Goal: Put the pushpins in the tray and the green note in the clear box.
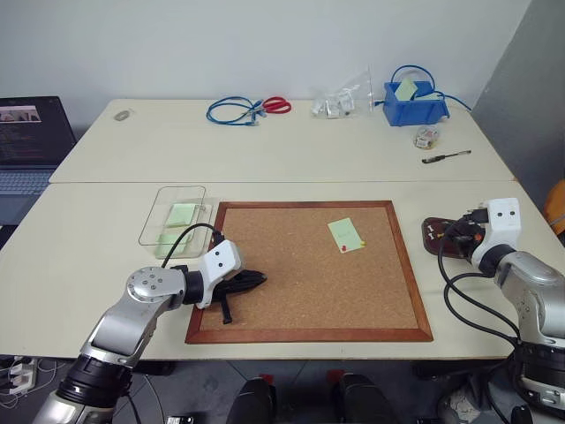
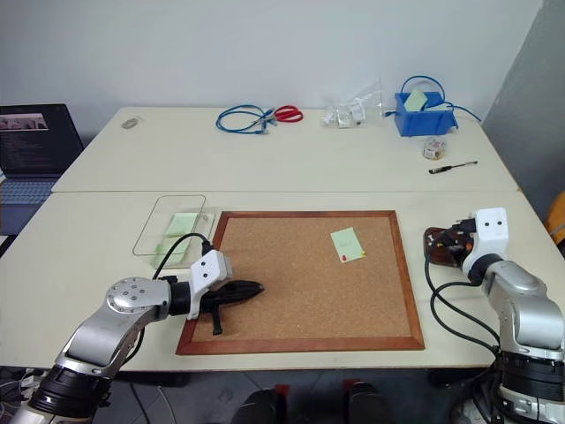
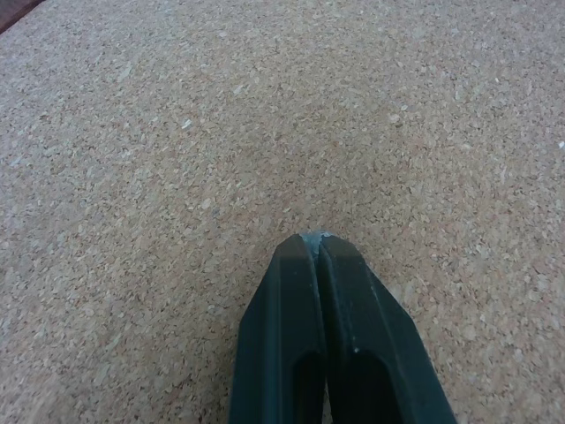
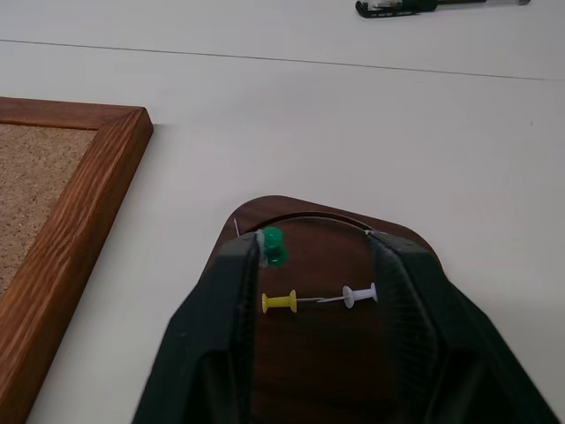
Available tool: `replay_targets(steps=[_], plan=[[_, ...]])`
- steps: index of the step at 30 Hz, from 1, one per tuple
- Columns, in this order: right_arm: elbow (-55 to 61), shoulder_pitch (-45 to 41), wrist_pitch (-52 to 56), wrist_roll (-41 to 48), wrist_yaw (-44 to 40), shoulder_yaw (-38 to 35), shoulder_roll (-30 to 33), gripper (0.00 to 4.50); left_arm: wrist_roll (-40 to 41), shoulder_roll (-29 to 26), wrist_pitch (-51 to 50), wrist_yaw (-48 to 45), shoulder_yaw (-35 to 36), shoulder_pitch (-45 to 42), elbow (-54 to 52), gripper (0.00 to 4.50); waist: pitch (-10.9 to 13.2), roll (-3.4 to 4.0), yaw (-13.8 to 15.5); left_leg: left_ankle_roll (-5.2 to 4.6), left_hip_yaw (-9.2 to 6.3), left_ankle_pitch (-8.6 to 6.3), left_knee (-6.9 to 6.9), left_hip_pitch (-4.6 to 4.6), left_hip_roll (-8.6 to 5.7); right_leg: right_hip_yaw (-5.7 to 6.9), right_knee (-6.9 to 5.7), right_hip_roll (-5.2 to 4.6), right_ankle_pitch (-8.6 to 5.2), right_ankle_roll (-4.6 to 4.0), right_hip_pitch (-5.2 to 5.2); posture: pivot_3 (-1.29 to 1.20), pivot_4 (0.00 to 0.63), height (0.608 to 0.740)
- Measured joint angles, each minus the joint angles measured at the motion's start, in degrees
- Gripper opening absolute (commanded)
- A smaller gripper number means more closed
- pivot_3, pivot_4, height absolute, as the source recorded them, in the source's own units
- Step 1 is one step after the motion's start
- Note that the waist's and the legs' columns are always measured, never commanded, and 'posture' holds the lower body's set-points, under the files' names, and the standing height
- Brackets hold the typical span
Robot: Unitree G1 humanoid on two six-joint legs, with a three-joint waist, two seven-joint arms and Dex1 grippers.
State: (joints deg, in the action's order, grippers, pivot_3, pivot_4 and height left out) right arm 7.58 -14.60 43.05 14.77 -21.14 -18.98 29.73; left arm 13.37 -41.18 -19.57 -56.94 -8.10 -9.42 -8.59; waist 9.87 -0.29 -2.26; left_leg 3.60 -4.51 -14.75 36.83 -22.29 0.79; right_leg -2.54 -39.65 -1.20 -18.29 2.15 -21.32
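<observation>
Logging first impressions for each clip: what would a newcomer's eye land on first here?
Probably the big cork board in its wooden frame at the table's centre, with a green note on it and a red pushpin at the note's lower edge. Next, the right gripper, open over the dark brown tray right of the board, where green, yellow and white pushpins sit.

Gripper: the left gripper (image 3: 316, 243), two black fingers pressed together, tips meeting with no gap.
Surface: cork board (image 3: 177, 132) lies under and around the fingers, speckled tan.
Corner: dark strip (image 3: 13, 11), too small to tell.
</observation>
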Motion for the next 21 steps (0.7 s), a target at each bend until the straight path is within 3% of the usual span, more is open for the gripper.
replay_targets(steps=[7,21], plan=[[0.00,0.06,0.00,-0.01,0.17,0.00,0.02,4.15,0.00,0.00,0.07,-0.04,-0.02,-0.03,0.14,0.00,0.00,0.00,0.00,0.00,0.00,0.00,0.00,0.00,0.00,0.00,0.01,0.00,0.00,0.00,0.00,0.00,0.150,0.740],[-0.37,0.36,-0.10,-0.19,0.98,0.07,0.40,4.15,0.00,0.00,0.29,-0.13,-0.14,-0.19,0.70,0.00,-0.01,0.02,0.02,0.00,0.00,0.00,0.00,0.00,0.00,0.00,0.01,0.00,0.00,0.00,0.00,0.00,0.150,0.740]])
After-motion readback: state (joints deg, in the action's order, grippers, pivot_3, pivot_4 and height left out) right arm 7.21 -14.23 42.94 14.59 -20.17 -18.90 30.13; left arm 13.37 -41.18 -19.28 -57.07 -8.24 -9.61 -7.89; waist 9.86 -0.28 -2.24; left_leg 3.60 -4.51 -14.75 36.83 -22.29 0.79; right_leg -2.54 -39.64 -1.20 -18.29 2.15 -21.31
